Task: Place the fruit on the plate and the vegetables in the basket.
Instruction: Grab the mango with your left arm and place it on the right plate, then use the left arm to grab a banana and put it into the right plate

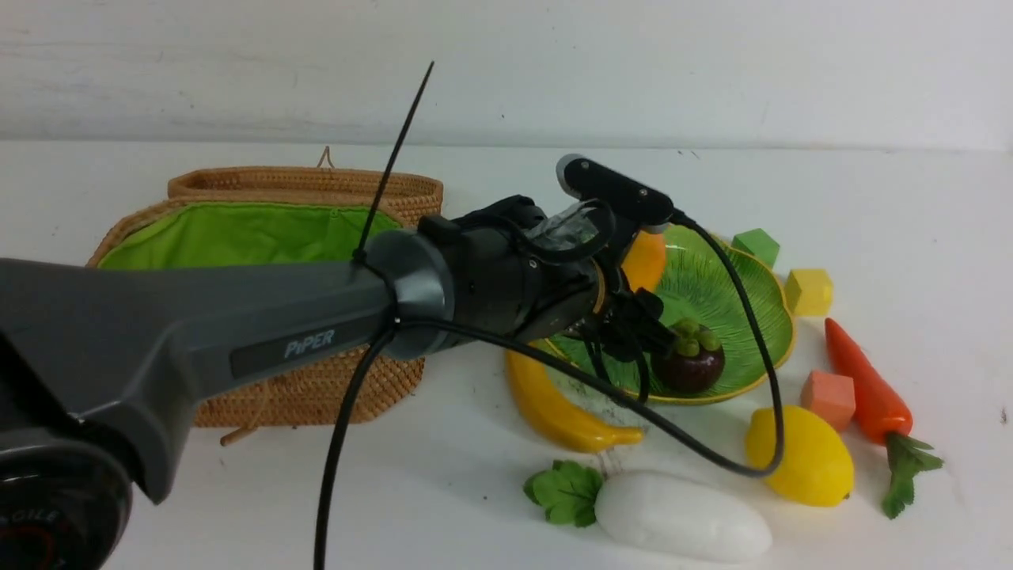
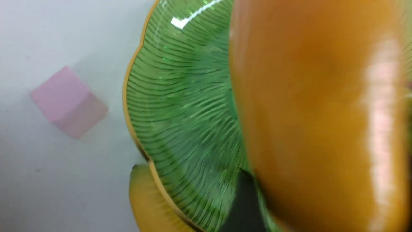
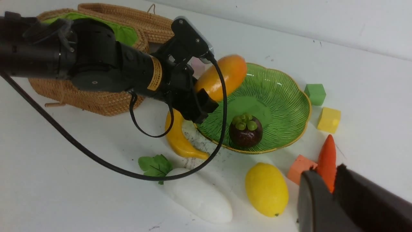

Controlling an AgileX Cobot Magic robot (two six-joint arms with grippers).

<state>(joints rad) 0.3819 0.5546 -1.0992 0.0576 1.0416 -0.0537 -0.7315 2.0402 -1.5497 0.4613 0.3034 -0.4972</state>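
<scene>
The glossy orange-yellow oval toy mango hung tilted over the edge of the wide, ribbed, translucent green glass plate, on the side of the plate nearest the woven tan rattan basket. It lay between the fingers of the left claw; whether they pinched it or merely flanked it could not be told, since the mango hid the far finger. The right claw stood off the plate's opposite side, empty, its fingers drawn almost together with only a slit between. A dark purple mangosteen sat inside the plate. On the white surface, the long yellow banana lay right at the plate's rim, and the plump yellow lemon, white oblong radish and orange-red carrot lay near the plate. The mango looked hard, smooth and probably light, so it would likely slip under a loose pinch and roll on the plate's slope. A hold across its narrow middle seemed best, with a low, gentle release, the glass being likely brittle.
</scene>
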